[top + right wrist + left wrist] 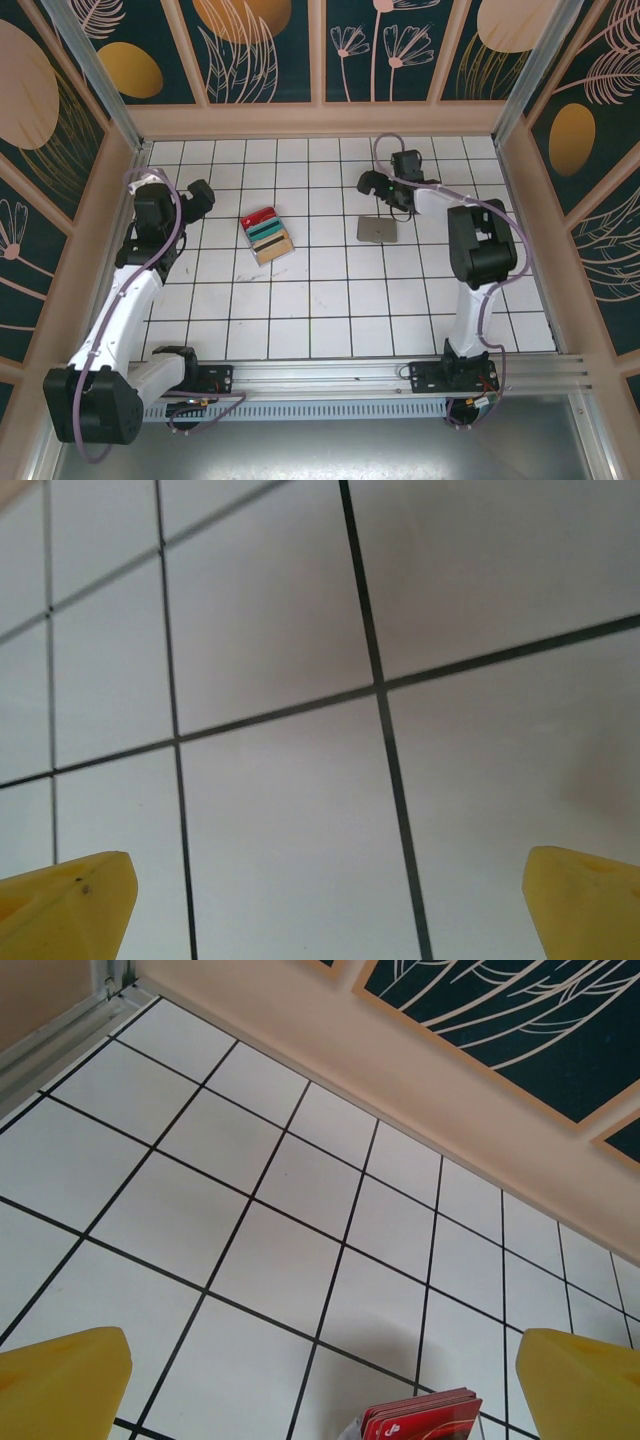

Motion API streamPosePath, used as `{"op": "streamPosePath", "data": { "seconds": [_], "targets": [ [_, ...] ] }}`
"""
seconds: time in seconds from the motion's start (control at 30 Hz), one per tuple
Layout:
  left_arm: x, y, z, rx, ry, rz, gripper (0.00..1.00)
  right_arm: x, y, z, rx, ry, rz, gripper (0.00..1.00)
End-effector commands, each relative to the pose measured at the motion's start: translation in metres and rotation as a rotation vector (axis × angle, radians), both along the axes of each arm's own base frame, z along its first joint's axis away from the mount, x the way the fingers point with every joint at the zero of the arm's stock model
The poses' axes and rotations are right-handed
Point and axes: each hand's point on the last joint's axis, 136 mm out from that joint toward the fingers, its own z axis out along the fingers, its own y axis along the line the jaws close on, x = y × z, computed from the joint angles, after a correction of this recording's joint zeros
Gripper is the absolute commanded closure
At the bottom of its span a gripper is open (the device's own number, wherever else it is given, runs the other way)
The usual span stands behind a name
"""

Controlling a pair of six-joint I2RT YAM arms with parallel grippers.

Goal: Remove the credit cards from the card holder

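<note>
The credit cards (266, 235) lie fanned on the white tiled floor left of centre, with red, teal and tan faces showing. In the left wrist view the red cards (425, 1418) peek in at the bottom edge. The card holder (378, 230), a flat grey piece, lies about two tiles to the right of the cards. My left gripper (198, 196) hangs open to the left of the cards, its yellow fingertips (62, 1380) wide apart over bare tile. Just behind the card holder, my right gripper (384, 192) is open too, with nothing between its fingertips (66, 905).
Wooden walls with dark floral panels (320, 50) close in the tiled floor (320, 300) at the back and on both sides. A metal rail (330, 380) with the arm bases runs along the near edge.
</note>
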Motion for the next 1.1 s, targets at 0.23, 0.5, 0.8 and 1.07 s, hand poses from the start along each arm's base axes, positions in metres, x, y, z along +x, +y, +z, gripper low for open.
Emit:
{"op": "streamPosePath", "data": {
  "seconds": [0.23, 0.5, 0.8, 1.07],
  "targets": [
    [-0.004, -0.005, -0.004, -0.023, 0.028, -0.029, 0.01, -0.044, 0.024, -0.043, -0.008, 0.204, 0.086, 0.01],
    [0.01, -0.013, -0.013, -0.055, 0.052, -0.058, 0.01, -0.111, 0.034, -0.037, 0.026, 0.256, 0.132, 0.01],
    [0.02, -0.02, -0.024, -0.102, 0.072, -0.079, 0.01, -0.18, 0.078, -0.029, 0.044, 0.293, 0.206, 0.01],
    [0.016, -0.039, -0.034, -0.138, 0.098, -0.166, 0.03, -0.176, 0.08, -0.019, -0.012, 0.233, 0.175, 0.01]
  ]
}}
